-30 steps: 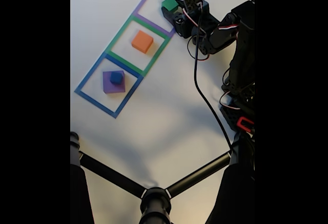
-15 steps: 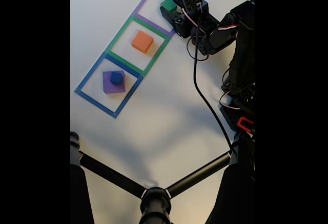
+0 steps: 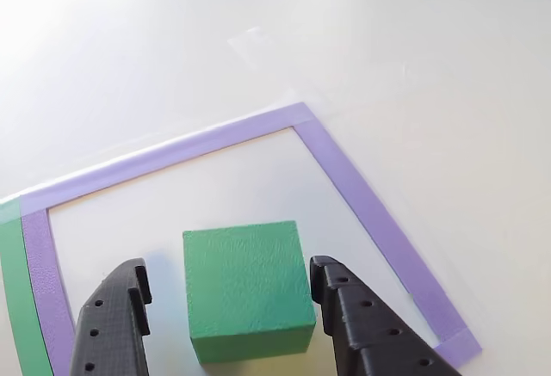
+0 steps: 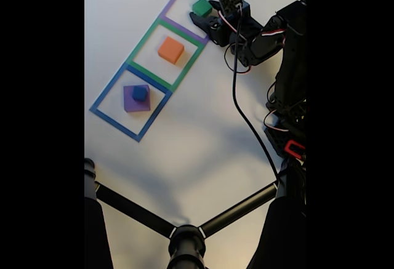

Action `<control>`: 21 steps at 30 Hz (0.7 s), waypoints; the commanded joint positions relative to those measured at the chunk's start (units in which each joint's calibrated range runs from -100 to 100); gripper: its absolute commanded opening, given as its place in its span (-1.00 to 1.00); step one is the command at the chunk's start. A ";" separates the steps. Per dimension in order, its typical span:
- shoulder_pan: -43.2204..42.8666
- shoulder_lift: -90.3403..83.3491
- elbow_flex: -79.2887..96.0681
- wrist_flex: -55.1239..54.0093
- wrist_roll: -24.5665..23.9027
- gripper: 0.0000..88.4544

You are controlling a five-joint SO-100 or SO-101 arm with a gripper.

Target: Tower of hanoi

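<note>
The white desk [image 4: 184, 158] carries three tape squares in a row. In the fixed view, the purple slab [image 4: 135, 100] lies inside the blue tape square [image 4: 101, 100] with the blue cube [image 4: 140, 93] on top of it. The orange block [image 4: 170, 50] sits alone in the green tape square [image 4: 140, 42]. The green cube [image 3: 248, 290] rests inside the purple tape square [image 3: 362, 204], between the spread jaws of the gripper [image 3: 237, 307], which seem just clear of its sides.

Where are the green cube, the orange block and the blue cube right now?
green cube [image 3: 245, 273]: other view, top face, between the open fingers.
orange block [image 4: 170, 50]: fixed view, top face.
blue cube [image 4: 140, 93]: fixed view, top face.
</note>
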 commanded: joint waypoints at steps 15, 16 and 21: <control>-5.06 -50.05 -11.52 65.52 0.00 -0.97; -5.60 -51.57 -13.70 70.54 0.00 -0.98; -9.03 -57.50 -27.69 97.09 0.00 -0.98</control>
